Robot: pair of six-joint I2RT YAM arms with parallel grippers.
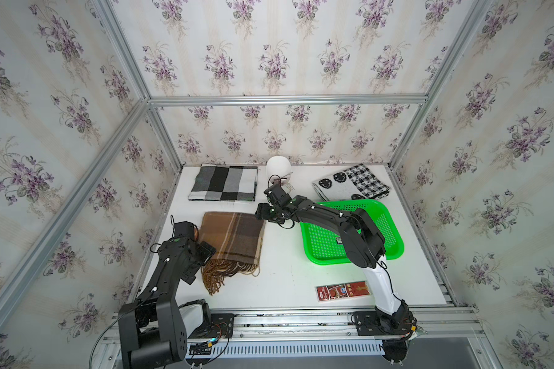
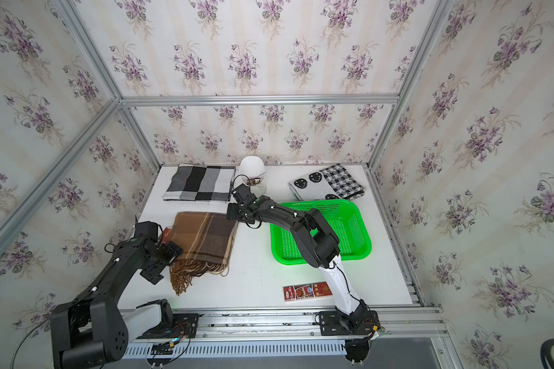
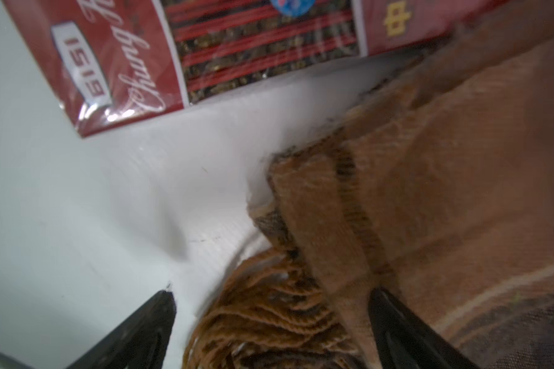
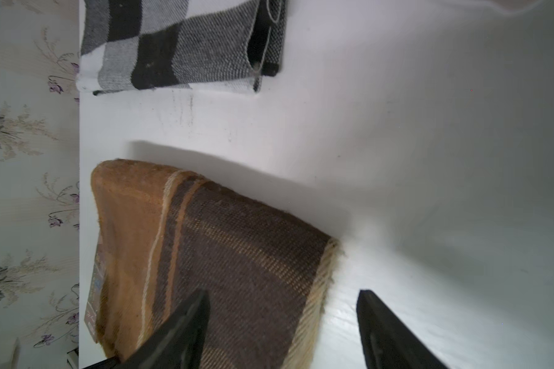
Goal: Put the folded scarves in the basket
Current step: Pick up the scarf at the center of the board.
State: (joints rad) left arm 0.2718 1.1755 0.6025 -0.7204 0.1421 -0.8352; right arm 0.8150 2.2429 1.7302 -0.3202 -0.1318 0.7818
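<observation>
lying near the bright green perforated plastic basket, the folded brown plaid fringed scarf is ungrasped; left gripper and right gripper straddle its edges, jaws apart. grasping, lifting and placing are all left.

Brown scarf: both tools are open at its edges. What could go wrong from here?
The red packet lies partly under the scarf beside the left tool; a grasp may drag it along. The loose fringe could snag on the basket rim. Pinching only top layers may undo the fold.
</observation>
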